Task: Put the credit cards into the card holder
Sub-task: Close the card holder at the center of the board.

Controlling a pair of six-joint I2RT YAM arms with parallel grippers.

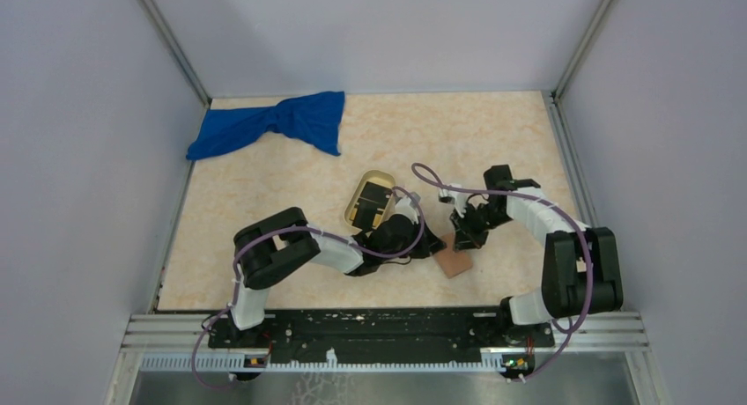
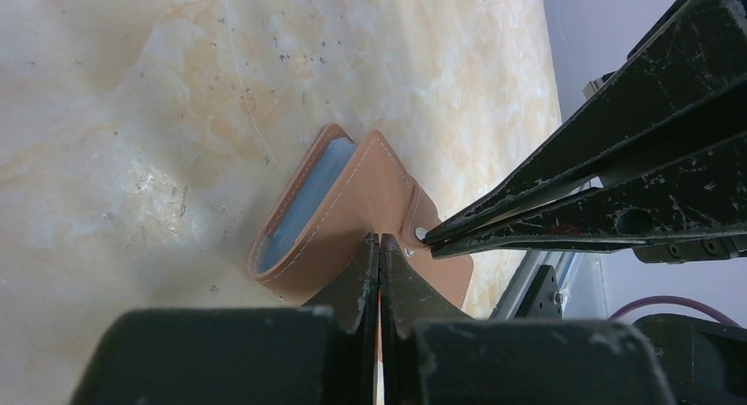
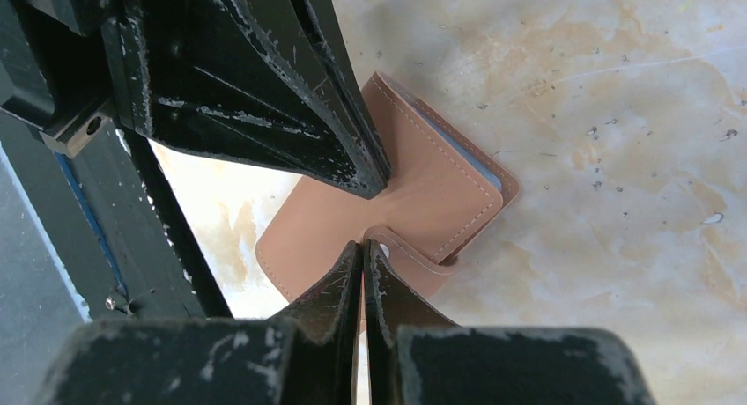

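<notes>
Left gripper (image 2: 380, 239) clamped shut, tips touching card holder (image 2: 352, 202) cover. Right gripper (image 3: 363, 246) shut too, tips at snap tab (image 3: 414, 251). Bench (image 2: 132, 158) beneath.

Both arms bend inward from their bases, elbows raised, the left gripper (image 2: 380, 239) and right gripper (image 3: 363, 246) each pinched tight, tips converging almost at right angles.
</notes>
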